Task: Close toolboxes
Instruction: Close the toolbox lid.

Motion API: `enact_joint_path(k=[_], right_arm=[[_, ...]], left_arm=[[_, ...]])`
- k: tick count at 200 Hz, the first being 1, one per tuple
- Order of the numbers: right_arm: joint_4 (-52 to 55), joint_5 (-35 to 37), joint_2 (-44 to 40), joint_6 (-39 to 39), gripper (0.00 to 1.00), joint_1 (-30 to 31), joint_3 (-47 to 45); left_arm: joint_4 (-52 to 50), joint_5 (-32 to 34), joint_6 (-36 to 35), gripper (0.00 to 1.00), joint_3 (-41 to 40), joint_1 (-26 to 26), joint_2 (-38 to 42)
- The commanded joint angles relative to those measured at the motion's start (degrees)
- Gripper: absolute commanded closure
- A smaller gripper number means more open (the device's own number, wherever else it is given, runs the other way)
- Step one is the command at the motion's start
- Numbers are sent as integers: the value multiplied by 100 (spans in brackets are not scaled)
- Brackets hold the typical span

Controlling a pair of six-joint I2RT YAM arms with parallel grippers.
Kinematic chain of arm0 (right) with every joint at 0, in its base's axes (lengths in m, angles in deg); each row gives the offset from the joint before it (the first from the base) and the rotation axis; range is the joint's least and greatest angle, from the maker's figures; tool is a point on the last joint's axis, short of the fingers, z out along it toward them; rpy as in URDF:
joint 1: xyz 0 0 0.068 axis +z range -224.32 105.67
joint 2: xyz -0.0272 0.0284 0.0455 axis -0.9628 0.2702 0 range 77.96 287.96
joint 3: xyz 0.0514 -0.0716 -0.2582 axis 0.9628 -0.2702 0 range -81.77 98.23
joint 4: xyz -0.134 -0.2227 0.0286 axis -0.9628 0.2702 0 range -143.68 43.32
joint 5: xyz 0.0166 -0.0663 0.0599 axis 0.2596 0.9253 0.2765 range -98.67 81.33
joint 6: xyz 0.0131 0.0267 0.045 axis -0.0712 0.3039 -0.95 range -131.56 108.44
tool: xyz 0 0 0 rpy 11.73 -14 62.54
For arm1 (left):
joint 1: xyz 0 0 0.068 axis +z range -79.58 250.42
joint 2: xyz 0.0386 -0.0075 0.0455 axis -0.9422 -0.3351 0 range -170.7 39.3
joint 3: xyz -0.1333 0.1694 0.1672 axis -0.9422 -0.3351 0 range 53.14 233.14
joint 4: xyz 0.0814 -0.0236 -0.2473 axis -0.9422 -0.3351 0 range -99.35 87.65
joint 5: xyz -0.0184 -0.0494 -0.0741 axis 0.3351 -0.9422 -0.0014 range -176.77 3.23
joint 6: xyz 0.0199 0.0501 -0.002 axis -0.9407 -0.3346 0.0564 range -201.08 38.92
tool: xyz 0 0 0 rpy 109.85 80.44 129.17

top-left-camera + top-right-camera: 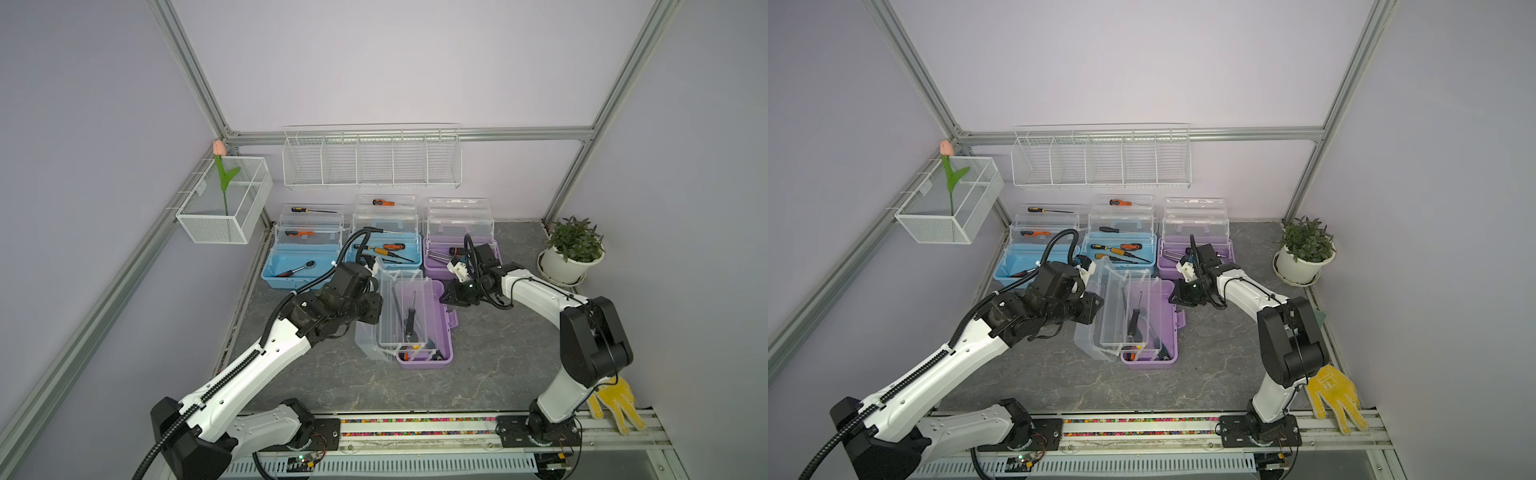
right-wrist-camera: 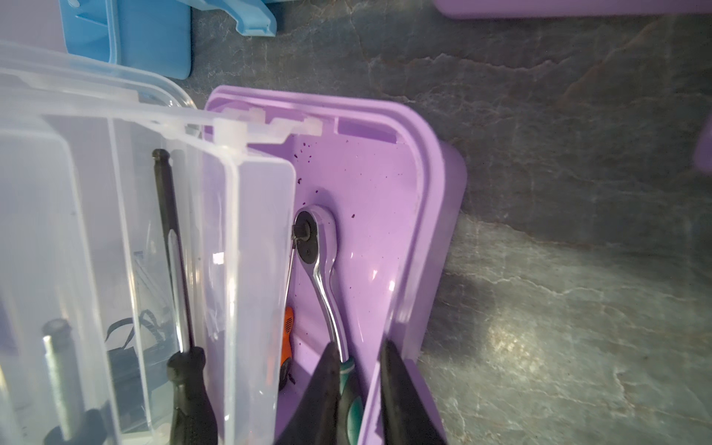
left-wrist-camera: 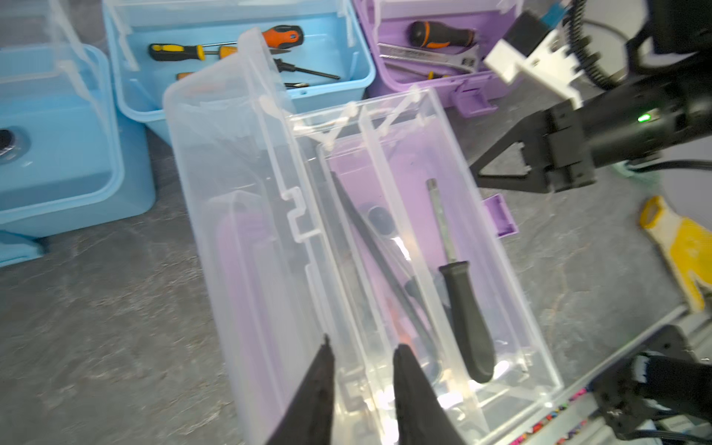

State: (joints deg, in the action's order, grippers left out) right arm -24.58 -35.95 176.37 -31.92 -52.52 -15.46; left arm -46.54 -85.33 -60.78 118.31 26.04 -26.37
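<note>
Broadly, the grey stone-patterned table carries four toolboxes, all standing open. A long wire basket hangs on the back wall above them.

Three toolboxes sit in a row against that wall: the left blue toolbox, the middle blue toolbox and the rear purple toolbox. Each has its clear trays stepped up and back.

The front purple toolbox lies apart from the row, near the middle of the table, turned end-on between the two arms. Its clear lid leans out, tilted, over the side toward the left arm. Its clear tray sits partly over the purple base and is not seated.

A potted plant stands in the far corner, and a yellow glove lies by the right arm's base.

Right gripper: the jaws stand one on each side of the front purple toolbox's long wall, one inside the base and one outside, drawn close and clamped on that wall.

Left gripper: the jaws are apart, with a plain gap between them, above the join of lid and tray. Contact with the plastic cannot be told.

Contents noted: a ratchet wrench lies on the purple floor and a black-handled screwdriver in the clear tray. Orange-handled screwdrivers lie in the blue toolboxes.
</note>
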Motion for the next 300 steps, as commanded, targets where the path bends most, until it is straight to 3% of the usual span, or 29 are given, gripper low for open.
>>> enact_joint_path(k=[1,80,112,161,191,218,268,300], right_arm=[[129,65,172,-20,77,153,-197],[250,59,-259,-47,77,-230,-170],[44,-399,-566,-157,76,-493,-295],[454,106,-1197,-91,76,-963,-358],[588,252,-1421,-82,76,-966,-539],[215,-293,-1421,-249,76,-967,-939],[165,-172,-1680,-259,77,-933,-1094],[338,37,-1844,-175,77,-932,-1042]], left_arm=[[156,-69,166,64,189,-217,-110],[712,-128,505,55,137,-629,-456],[870,-109,521,53,288,-821,-686],[735,-71,412,51,816,-1119,-1349],[1008,-271,414,49,866,-1187,-1613],[1094,-369,399,47,959,-1205,-1866],[1105,-642,375,45,1298,-1284,-2376],[1041,-456,327,44,1350,-1284,-2377]])
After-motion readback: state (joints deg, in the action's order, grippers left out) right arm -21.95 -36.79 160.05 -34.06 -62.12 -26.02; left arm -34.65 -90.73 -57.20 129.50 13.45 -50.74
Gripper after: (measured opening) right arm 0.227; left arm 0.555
